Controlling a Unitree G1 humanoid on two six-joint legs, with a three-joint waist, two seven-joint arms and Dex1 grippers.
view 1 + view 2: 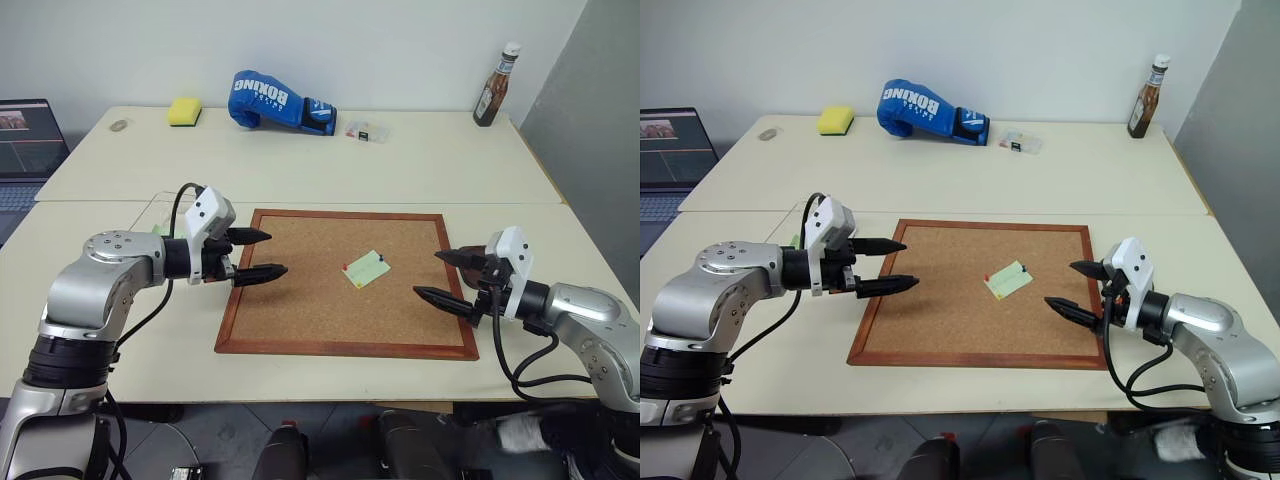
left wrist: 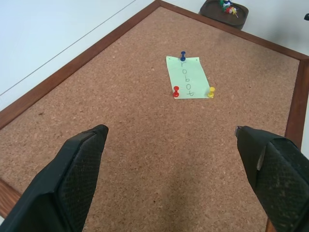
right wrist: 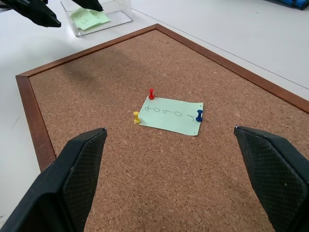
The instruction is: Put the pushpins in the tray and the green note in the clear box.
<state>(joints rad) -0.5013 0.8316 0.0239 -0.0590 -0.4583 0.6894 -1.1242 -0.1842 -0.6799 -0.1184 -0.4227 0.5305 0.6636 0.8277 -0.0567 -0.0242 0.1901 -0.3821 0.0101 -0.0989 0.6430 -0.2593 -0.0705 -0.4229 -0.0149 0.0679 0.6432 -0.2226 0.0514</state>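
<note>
While both grippers gape empty, the tray [image 2: 225, 8] holds pushpins and the clear box [image 3: 99, 15] green notes.

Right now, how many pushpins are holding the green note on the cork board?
3: a red pushpin and a yellow pushpin at one end of the green note, a blue pushpin at the other end. More pins sit in the tray.

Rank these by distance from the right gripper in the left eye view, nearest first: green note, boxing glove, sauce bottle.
1. green note, pinned mid cork board, just left of the right gripper.
2. sauce bottle, far right corner of the table.
3. boxing glove, far edge, left of centre.
</note>
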